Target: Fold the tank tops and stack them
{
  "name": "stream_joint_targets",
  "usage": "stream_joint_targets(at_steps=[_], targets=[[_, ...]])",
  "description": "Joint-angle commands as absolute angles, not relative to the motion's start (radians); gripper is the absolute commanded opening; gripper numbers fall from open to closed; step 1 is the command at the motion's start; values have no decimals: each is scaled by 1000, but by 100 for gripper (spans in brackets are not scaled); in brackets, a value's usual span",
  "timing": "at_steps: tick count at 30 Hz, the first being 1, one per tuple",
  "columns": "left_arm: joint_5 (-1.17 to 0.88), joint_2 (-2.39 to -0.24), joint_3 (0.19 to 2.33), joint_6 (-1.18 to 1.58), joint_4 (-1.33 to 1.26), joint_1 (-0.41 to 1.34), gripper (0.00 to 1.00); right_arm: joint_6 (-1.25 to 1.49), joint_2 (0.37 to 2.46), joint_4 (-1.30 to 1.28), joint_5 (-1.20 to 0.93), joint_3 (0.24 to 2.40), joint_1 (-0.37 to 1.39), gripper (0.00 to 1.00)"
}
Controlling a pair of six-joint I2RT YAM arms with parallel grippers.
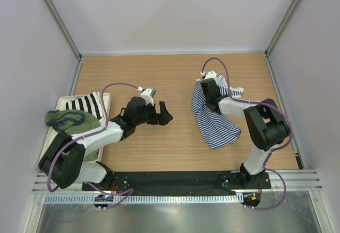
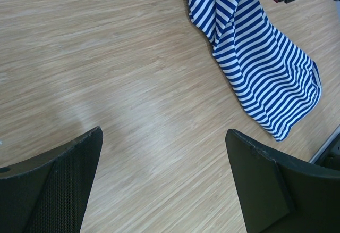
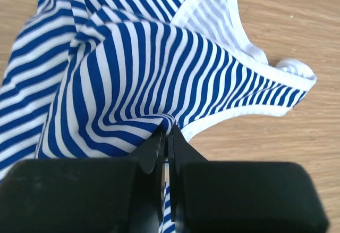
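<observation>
A navy-and-white striped tank top (image 1: pixel 214 122) lies crumpled on the right half of the wooden table. My right gripper (image 1: pixel 209 99) is at its upper part. In the right wrist view that gripper (image 3: pixel 169 133) is shut on a pinched fold of the striped tank top (image 3: pixel 133 68), whose white trim curves off to the right. My left gripper (image 1: pixel 166 115) hangs open over bare wood at mid-table, left of this top. Its fingers (image 2: pixel 58 185) hold nothing, and the striped tank top (image 2: pixel 260 68) lies beyond them. An olive green tank top (image 1: pixel 71 120) sits bunched on the left tray.
A white tray (image 1: pixel 108 98) stands at the table's left edge. It holds the green top and another striped cloth (image 1: pixel 85 104). Grey walls close in the table on the left, back and right. A black base plate (image 1: pixel 170 180) runs along the near edge.
</observation>
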State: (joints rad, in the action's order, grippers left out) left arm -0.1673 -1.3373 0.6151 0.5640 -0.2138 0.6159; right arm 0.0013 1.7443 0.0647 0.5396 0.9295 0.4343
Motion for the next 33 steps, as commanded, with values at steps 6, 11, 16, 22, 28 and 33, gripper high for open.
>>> stream_joint_targets(at_steps=[6, 11, 16, 22, 28, 33], targets=[[-195, -1350, 632, 531, -264, 627, 98, 23, 1646, 85, 502, 988, 437, 1], [-19, -1388, 710, 442, -226, 819, 93, 86, 1519, -219, 538, 1138, 437, 1], [113, -1528, 863, 431, -166, 983, 96, 120, 1411, -486, 537, 1288, 437, 1], [137, -1603, 1015, 466, -112, 1014, 92, 167, 1348, -710, 457, 1454, 437, 1], [178, -1571, 1026, 480, -164, 1112, 88, 166, 1347, -782, 440, 1545, 436, 1], [224, -1666, 1118, 480, -100, 1155, 85, 167, 1347, -802, 425, 1569, 436, 1]])
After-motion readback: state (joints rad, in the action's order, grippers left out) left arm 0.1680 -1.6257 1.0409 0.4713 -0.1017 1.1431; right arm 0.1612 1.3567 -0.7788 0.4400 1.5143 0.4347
